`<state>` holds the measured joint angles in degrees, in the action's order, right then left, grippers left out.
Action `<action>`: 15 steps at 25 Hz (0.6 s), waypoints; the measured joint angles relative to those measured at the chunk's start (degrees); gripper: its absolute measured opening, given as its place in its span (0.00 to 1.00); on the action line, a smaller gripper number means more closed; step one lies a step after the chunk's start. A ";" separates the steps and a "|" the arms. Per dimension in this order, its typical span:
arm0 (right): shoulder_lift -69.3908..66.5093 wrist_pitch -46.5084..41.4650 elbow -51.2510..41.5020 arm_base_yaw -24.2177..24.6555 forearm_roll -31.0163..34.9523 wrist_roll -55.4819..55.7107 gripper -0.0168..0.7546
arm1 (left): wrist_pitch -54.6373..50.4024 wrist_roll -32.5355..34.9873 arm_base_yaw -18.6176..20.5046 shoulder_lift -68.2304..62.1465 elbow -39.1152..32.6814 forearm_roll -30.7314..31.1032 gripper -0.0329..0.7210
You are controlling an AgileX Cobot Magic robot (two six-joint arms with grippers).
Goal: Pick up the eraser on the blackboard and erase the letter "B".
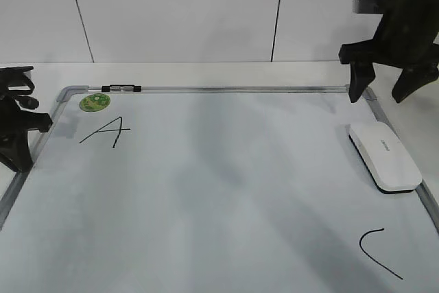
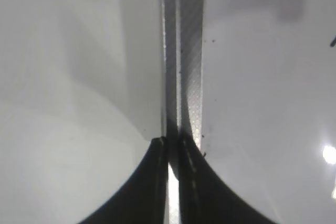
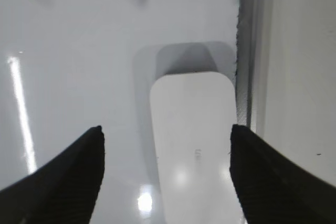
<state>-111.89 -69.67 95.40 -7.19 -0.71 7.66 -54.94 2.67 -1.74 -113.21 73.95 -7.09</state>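
The white eraser (image 1: 383, 155) lies on the blackboard (image 1: 219, 190) by its right frame edge. It also shows in the right wrist view (image 3: 191, 140), between and below my open fingers. My right gripper (image 1: 384, 92) hangs open and empty above the board's far right corner, behind the eraser; it shows in its wrist view (image 3: 167, 135). My left gripper (image 1: 20, 135) rests at the board's left edge; in the left wrist view (image 2: 173, 145) its fingers are closed together over the grey frame. No letter "B" shows on the board. A black "A" (image 1: 106, 132) and a black "C" curve (image 1: 377, 252) are visible.
A round green sticker (image 1: 95, 102) sits at the board's far left corner. A black-and-silver marker (image 1: 121, 88) lies on the top frame rail. The grey frame (image 3: 247, 51) runs just right of the eraser. White wall panels stand behind the table.
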 joint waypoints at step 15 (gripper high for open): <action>9.23 -0.64 0.42 0.00 4.79 0.00 0.76 | -5.86 0.76 0.00 -0.60 3.84 0.69 0.34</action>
<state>-102.66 -70.31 95.82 -7.19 4.08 7.66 -60.80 3.43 -1.74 -113.81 77.78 -6.40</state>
